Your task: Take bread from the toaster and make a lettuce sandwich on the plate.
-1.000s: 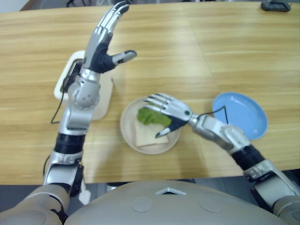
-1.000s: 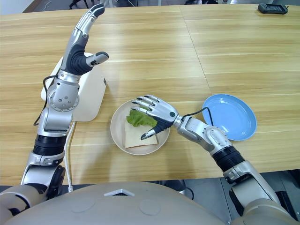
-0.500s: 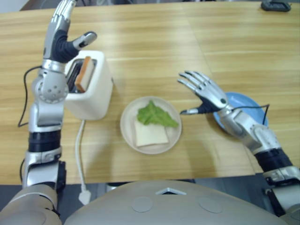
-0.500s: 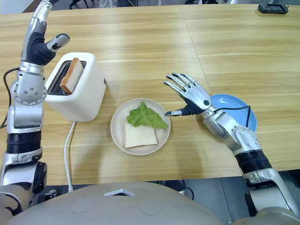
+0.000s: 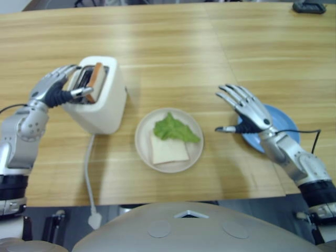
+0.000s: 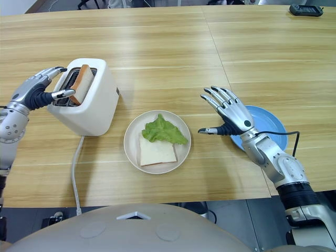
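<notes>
Presently: white toaster (image 6: 92,107) at the table's (image 6: 173,58) left, one bread slice (image 6: 80,83) upright in its slot. Left hand (image 6: 37,90) at the toaster's top-left edge, fingers spread, thumb tip just beside the slice, clasping nothing. Beige plate (image 6: 127,144) at centre, bearing a second bread slice (image 6: 156,152) with a lettuce leaf (image 6: 163,131) overlapping its far edge. Right hand (image 6: 230,113) splayed and empty, over the near-left rim of a blue plate (image 6: 274,125). Toaster cord (image 6: 75,168) trails toward the near table edge.

Left hand (image 5: 55,90) is hovering by the toast (image 5: 96,86) in the toaster (image 5: 107,113) — lettuce (image 5: 173,128) and a slice (image 5: 170,152) are lying on the plate (image 5: 142,137), right hand (image 5: 251,111) hanging nearby.
</notes>
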Robot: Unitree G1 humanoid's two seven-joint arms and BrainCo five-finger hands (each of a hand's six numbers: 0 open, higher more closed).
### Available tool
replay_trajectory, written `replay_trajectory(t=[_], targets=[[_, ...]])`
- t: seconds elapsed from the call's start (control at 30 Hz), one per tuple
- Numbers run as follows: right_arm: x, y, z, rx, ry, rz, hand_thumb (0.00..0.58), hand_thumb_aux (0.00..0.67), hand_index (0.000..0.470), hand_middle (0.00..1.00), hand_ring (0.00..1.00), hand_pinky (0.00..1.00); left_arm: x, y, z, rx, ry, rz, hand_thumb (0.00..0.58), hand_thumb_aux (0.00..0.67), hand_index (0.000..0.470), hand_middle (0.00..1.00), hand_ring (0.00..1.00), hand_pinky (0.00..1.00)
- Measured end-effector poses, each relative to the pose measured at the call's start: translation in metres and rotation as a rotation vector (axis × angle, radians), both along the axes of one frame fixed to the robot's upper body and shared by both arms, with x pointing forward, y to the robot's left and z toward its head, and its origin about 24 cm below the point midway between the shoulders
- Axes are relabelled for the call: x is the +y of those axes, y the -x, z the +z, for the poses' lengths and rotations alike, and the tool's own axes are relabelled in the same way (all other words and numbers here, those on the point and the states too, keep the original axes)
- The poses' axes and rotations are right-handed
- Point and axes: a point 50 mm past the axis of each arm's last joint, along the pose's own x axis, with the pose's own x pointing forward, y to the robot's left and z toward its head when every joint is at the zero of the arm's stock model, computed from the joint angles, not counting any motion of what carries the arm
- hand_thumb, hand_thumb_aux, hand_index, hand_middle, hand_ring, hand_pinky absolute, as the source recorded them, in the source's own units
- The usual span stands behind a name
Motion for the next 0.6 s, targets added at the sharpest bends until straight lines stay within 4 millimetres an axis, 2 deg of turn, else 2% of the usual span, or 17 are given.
replay_trajectory(t=[0.3,0.6], targets=[[0.003,-0.004,0.002,-0.016,-0.005,0.001,0.0,0.0,0.0,0.0,0.0,0.0,0.001,0.003,-0.005,0.113,-0.034,0.01,0.0,0.0,0.0,0.0,0.0,0.0],[0.003,-0.001,-0.003,-0.01,-0.016,-0.017,0.0,0.0,0.0,0.0,0.0,0.0,-0.017,-0.003,-0.007,0.148,-0.075,-0.058,0.0,0.0,0.0,0.0,0.0,0.0]])
